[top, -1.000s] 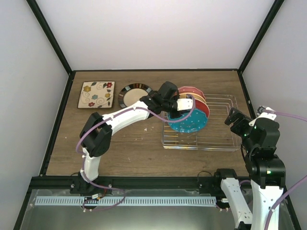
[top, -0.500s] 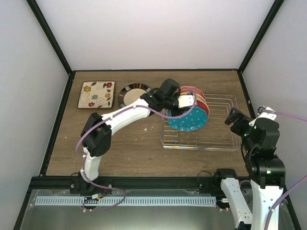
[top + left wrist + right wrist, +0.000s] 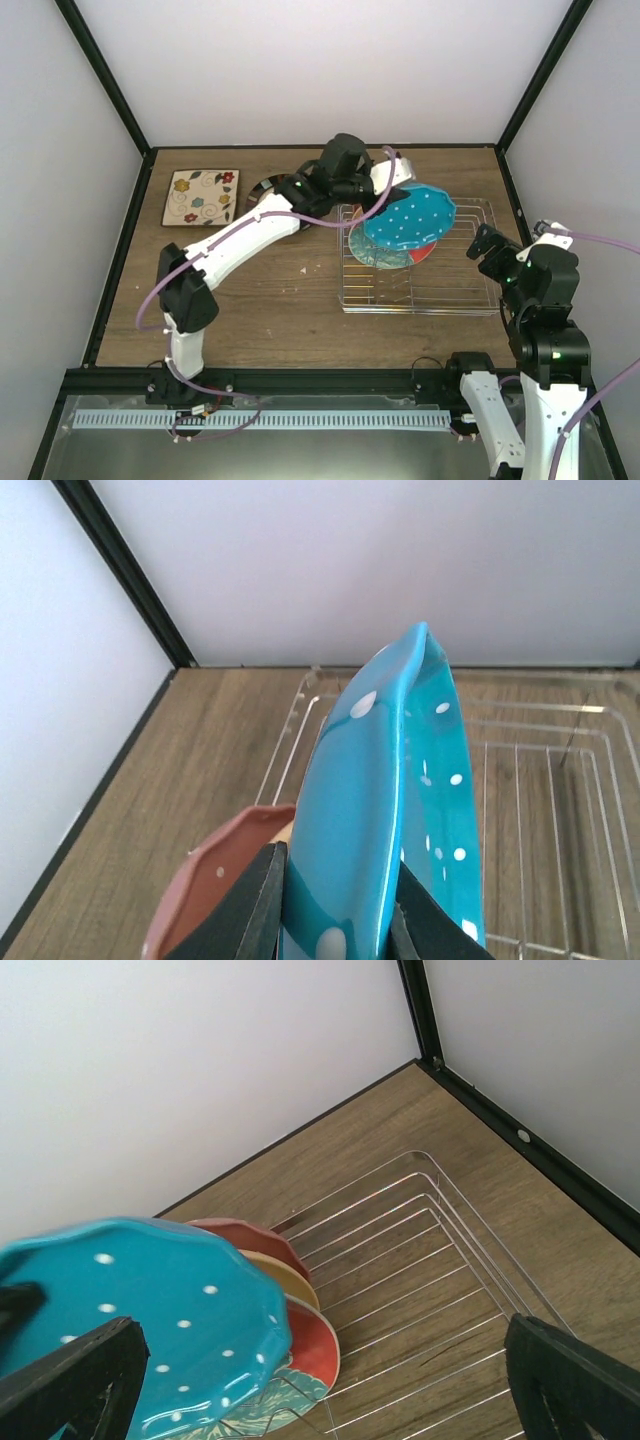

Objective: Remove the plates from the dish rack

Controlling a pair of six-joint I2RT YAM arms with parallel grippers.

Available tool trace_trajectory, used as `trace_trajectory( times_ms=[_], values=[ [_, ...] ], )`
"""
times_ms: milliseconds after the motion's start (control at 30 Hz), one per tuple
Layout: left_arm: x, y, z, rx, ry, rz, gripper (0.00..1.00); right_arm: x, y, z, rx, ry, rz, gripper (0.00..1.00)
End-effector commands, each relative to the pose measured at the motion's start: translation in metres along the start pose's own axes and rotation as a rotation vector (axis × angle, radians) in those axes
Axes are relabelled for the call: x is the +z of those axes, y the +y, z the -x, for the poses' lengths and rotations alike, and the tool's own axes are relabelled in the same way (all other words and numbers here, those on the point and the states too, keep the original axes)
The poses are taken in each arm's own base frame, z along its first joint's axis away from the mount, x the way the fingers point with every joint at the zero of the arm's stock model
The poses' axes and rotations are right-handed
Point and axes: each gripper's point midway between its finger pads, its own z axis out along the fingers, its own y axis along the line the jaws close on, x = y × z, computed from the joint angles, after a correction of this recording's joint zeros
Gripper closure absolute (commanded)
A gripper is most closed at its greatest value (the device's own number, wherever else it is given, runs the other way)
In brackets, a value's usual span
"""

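Pinching teal plate (image 3: 412,220) above dish rack (image 3: 468,288), left tool (image 3: 335,910).

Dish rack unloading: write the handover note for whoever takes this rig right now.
Left gripper: shut on the teal polka-dot plate, held tilted above the dish rack.
Right gripper: open, empty, right of the rack.
Done: square floral plate and striped-rim plate lie on the table, left of the rack.
Left: set the teal plate down, then unload the red flower plate, orange-yellow plate and pink-red plate, all in the rack.
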Motion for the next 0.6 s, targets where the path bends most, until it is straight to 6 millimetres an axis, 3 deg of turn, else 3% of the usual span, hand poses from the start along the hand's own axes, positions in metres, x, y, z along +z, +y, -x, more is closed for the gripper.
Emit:
trace_trajectory(
  times_ms=[0, 100, 200, 300, 333, 400, 467, 500, 567],
  values=[
    [-0.089, 0.026, 0.113, 0.002, -0.31, 0.105, 0.96, 0.002, 0.006, 0.002, -0.005, -0.018, 0.037, 0.0],
    [-0.126, 0.055, 0.122, -0.071, -0.354, 0.175, 0.96, 0.007, 0.011, 0.001, -0.008, -0.011, 0.055, 0.0],
    [-0.176, 0.095, 0.123, -0.181, -0.4, 0.271, 0.96, 0.014, 0.015, 0.001, -0.017, -0.006, 0.073, 0.0],
    [-0.232, 0.138, 0.102, -0.343, -0.421, 0.364, 0.96, 0.024, 0.021, 0.0, -0.037, 0.007, 0.092, 0.0],
    [-0.252, 0.154, 0.085, -0.409, -0.414, 0.409, 0.96, 0.027, 0.023, -0.001, -0.043, 0.014, 0.102, 0.0],
    [-0.276, 0.164, 0.053, -0.5, -0.384, 0.457, 0.96, 0.035, 0.027, -0.001, -0.051, 0.021, 0.113, 0.0],
    [-0.306, 0.178, 0.007, -0.66, -0.371, 0.513, 0.96, 0.042, 0.032, -0.002, -0.058, 0.029, 0.134, 0.0],
    [-0.313, 0.182, -0.026, -0.765, -0.349, 0.535, 0.96, 0.046, 0.034, -0.002, -0.061, 0.035, 0.143, 0.0],
    [-0.332, 0.183, -0.075, -0.952, -0.352, 0.561, 0.96, 0.051, 0.039, -0.002, -0.067, 0.041, 0.159, 0.0]
  ],
)
